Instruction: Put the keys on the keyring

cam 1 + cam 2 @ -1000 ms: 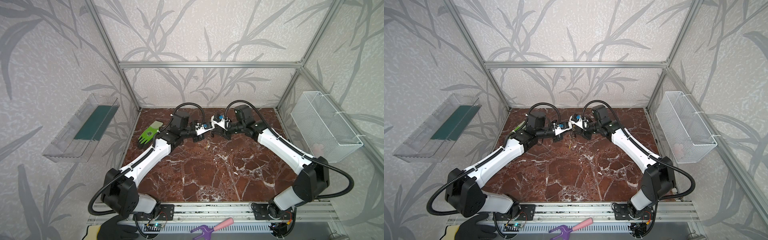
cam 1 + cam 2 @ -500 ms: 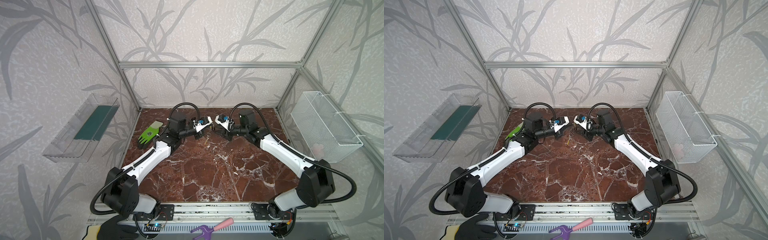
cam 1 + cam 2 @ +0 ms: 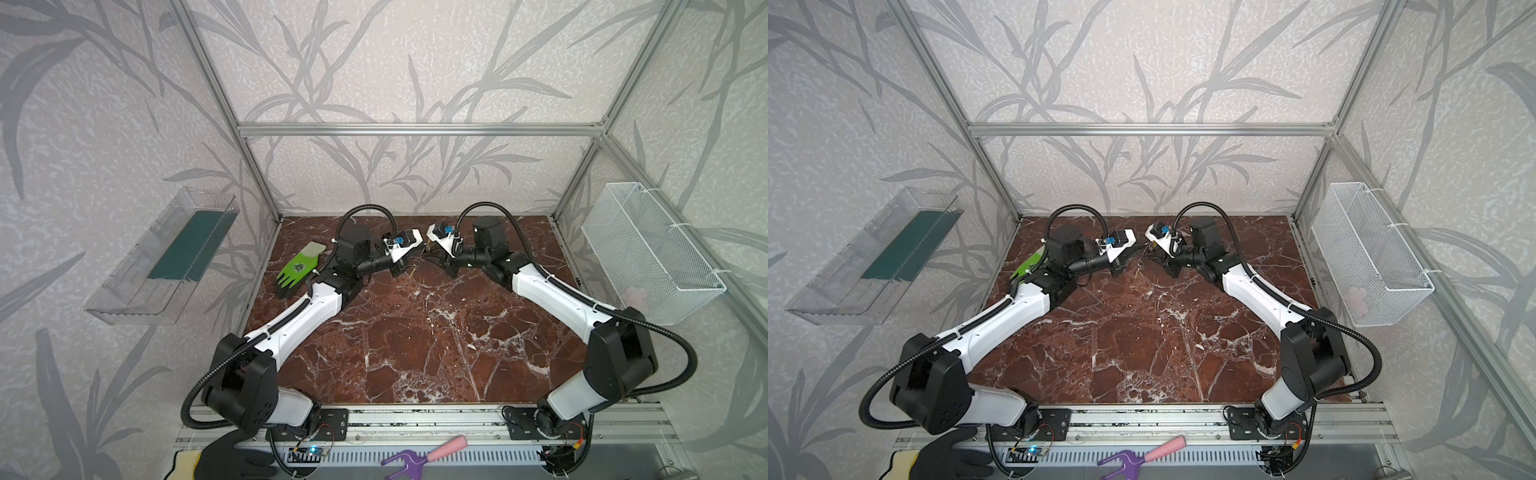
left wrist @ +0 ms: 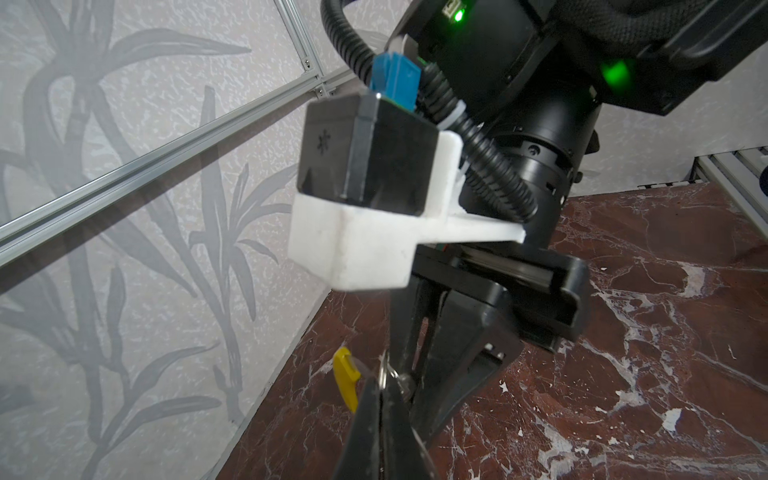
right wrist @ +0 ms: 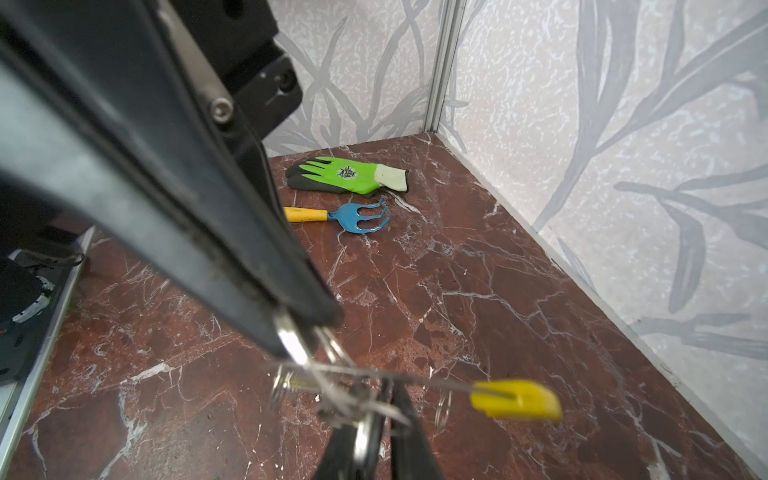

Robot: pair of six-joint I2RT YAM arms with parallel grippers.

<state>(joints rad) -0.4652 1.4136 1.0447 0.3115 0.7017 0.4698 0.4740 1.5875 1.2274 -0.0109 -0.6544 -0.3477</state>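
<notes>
Both grippers meet tip to tip above the back middle of the marble table (image 3: 415,353). My left gripper (image 3: 409,266) (image 4: 382,384) is shut on the keyring, a thin grey wire (image 5: 419,379) with a bright yellow segment (image 5: 515,400) (image 4: 347,384). The left fingers (image 5: 232,266) reach into the right wrist view. My right gripper (image 3: 432,259) (image 5: 384,428) is shut on a blurred metal key (image 5: 365,440) right at the wire. A small split ring (image 5: 444,409) hangs from the wire. Something small dangles below the grippers (image 3: 413,272). The right fingers (image 4: 440,332) stand just behind the left tips.
A green glove (image 3: 297,270) (image 5: 349,176) and a blue hand rake with a yellow handle (image 5: 345,218) lie at the back left. A white wire basket (image 3: 648,253) hangs on the right wall, a clear tray (image 3: 166,253) on the left. A pink-and-purple tool (image 3: 424,451) lies by the front rail.
Both grippers have risen a little and drawn slightly apart from their close meeting a second ago. The right jaws have narrowed. The left stays shut.
</notes>
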